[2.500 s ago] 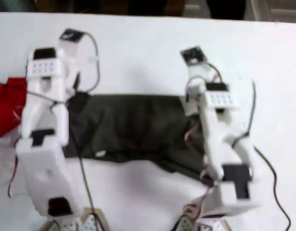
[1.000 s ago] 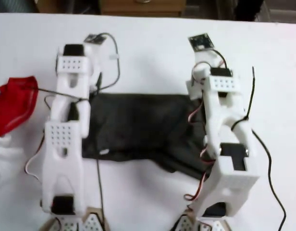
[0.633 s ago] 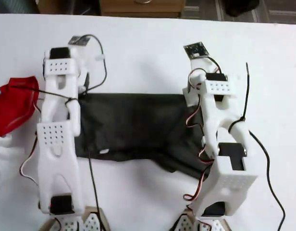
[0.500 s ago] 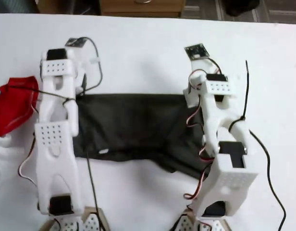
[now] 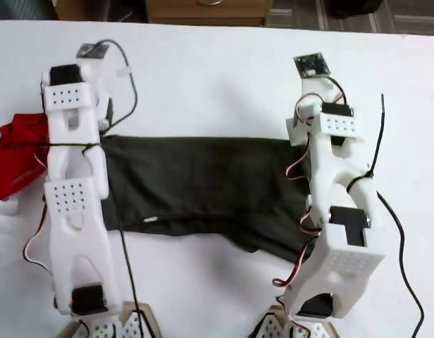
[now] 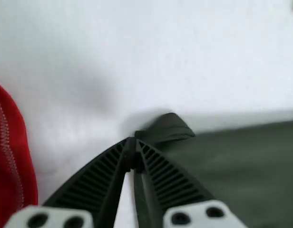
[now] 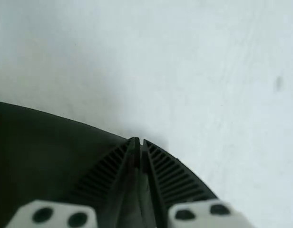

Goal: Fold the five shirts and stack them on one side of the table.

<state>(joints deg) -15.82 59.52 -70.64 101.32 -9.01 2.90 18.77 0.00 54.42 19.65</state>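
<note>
A dark green shirt (image 5: 203, 186) lies stretched across the middle of the white table (image 5: 217, 63), folded into a long band. My left gripper (image 6: 133, 149) is shut on its far left corner (image 6: 165, 129), which pokes out past the fingertips. My right gripper (image 7: 138, 145) is shut on the shirt's far right edge (image 7: 42, 142). In the high view the left arm (image 5: 72, 176) stands over the shirt's left end and the right arm (image 5: 337, 183) over its right end. A red shirt (image 5: 16, 151) lies crumpled at the table's left edge, also red shirt (image 6: 11, 156) beside my left gripper.
Something white (image 5: 2, 232) lies at the left edge below the red shirt. Both arm bases (image 5: 203, 327) sit at the near edge. Wooden furniture (image 5: 203, 10) stands beyond the far edge. Cables hang along both arms.
Both arms have moved apart, the left one leftward and the right one rightward, pulling the dark shirt taut and longer. The shirt's far edge is now straight.
</note>
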